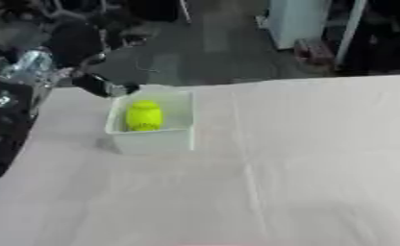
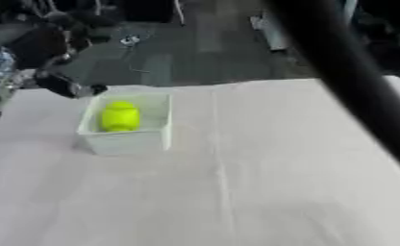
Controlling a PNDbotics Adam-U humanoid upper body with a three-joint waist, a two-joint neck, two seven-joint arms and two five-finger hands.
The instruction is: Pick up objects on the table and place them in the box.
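Inside the white box (image 1: pixel 150 139), near the tabletop's (image 1: pixel 304 168) left side, a yellow-green ball (image 1: pixel 143 116) is already seated. Just behind the box's far left corner the left hand (image 1: pixel 102 86) is seen, though whether its fingers are spread cannot be told. The placing step is judged done; no other object is seen, so next the arm would only need to be drawn clear.

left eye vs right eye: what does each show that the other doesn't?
Left eye only: an unblocked view of the white cabinet on the floor beyond the table.
Right eye only: a thick black bar crossing the upper right, blurred, hiding that area.
Both: the yellow-green round ball lying inside the translucent white plastic box on the white cloth-covered table, and the left hand beside the box's far left corner.
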